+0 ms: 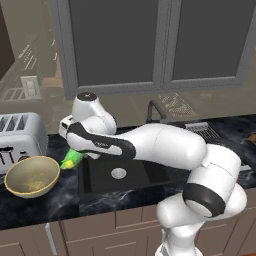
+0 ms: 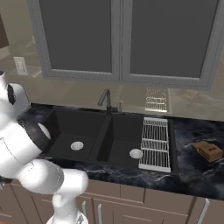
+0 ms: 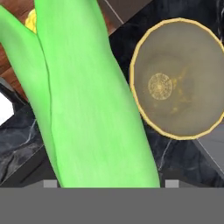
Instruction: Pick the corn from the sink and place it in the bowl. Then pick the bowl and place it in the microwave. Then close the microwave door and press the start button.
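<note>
The bright green corn [image 1: 71, 159] hangs in the air just past the left rim of the black sink [image 1: 100, 176], close to the tan bowl [image 1: 32, 176] on the dark counter. My gripper [image 1: 76, 151] is shut on the corn from above. In the hand view the corn [image 3: 87, 100] runs up between the fingertips, with a bit of yellow at its far end. The bowl [image 3: 177, 78] lies to its right there, with nothing in it. The sink [image 2: 65, 127] shows two basins with silver drains. The microwave and its door are out of view.
A silver toaster [image 1: 20, 137] stands just behind the bowl. The dark faucet [image 2: 106, 98] rises behind the sink. A wire rack [image 2: 155, 144] lies over the right basin's edge, and a brown box [image 2: 208, 151] sits further right on the counter.
</note>
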### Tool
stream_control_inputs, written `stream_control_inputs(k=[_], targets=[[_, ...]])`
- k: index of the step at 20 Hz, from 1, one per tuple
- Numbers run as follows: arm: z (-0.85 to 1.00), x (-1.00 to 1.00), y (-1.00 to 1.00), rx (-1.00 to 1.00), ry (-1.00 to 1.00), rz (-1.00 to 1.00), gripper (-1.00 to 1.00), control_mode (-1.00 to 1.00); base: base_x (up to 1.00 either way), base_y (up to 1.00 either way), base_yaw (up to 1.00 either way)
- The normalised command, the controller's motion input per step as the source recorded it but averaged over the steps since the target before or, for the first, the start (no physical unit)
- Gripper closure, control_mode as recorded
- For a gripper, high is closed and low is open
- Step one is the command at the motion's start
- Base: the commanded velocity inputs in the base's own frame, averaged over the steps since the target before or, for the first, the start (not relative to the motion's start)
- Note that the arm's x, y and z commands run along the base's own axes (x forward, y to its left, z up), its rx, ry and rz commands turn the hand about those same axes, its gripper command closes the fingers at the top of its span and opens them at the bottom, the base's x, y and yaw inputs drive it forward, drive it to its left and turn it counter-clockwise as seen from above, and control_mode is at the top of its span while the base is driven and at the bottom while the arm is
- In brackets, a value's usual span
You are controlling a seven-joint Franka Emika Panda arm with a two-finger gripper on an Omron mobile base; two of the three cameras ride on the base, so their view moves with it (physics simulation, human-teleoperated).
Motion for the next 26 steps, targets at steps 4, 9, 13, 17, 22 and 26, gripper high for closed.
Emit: stream_control_inputs(k=[4,9,13,17,22,26], targets=[[0.0,0.0,0.99,-0.08,0.05,-0.03,1.0,-1.0,0.0,0.0,0.0],[0.0,0.0,0.75,-0.02,0.03,-0.01,1.0,-1.0,0.0,0.0,0.0],[0.0,0.06,0.75,-0.03,0.01,-0.01,1.0,-1.0,0.0,0.0,0.0],[-0.31,0.23,0.42,-0.04,0.0,-0.01,1.0,-1.0,0.0,0.0,0.0],[-0.68,0.2,0.13,-0.02,0.0,0.0,1.0,-1.0,0.0,0.0,0.0],[-0.38,0.3,0.27,0.0,0.0,-0.03,1.0,-1.0,0.0,0.0,0.0]])
